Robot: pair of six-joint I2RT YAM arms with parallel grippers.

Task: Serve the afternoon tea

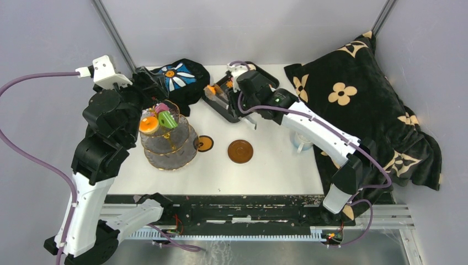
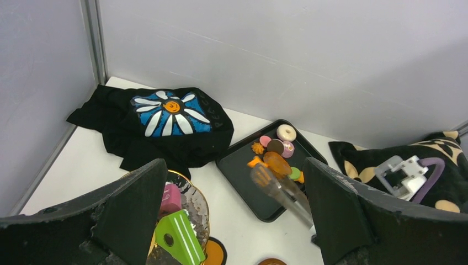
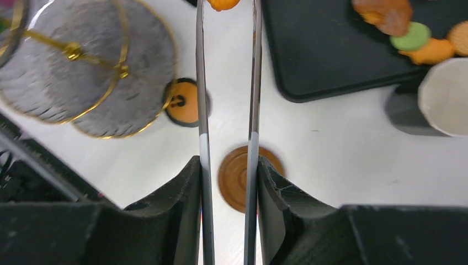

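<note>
- So, what has the right hand (image 3: pixel 227 165) got?
- Its fingers are closed on metal tongs (image 3: pixel 201 110), squeezing the two blades partway together. An orange pastry (image 3: pixel 222 3) sits between the tips, at the edge of the black tray (image 3: pixel 331 61).
- And the left hand (image 2: pixel 234 165)?
- Spread as wide as it goes and holding nothing. It hangs just above the top tier of the stand (image 1: pixel 165 164).
- What is on the stand?
- The top tier carries a round orange piece (image 1: pixel 149 125), a pink pastry (image 2: pixel 171 199) and a green pastry (image 2: pixel 179 240). The lower tiers show clear glass with gold rims.
- Where is the rest of the tea?
- More sweets lie on the tray at the back of the surface (image 1: pixel 270 168), among them a green biscuit (image 3: pixel 414 36) and a pale ring (image 2: pixel 286 132). A brown saucer (image 1: pixel 240 151) lies mid-surface. A small orange disc (image 1: pixel 204 143) with a dark rim lies between it and the stand, just beside the stand's lowest tier. The white mug (image 3: pixel 444 99) stands at the right of the surface, partly under the right arm.
- Anything else?
- A black cloth (image 2: pixel 127 132) with a blue-white flower lies just beside the tray. A black blanket (image 1: pixel 359 118) with tan flowers is heaped on the right.
</note>
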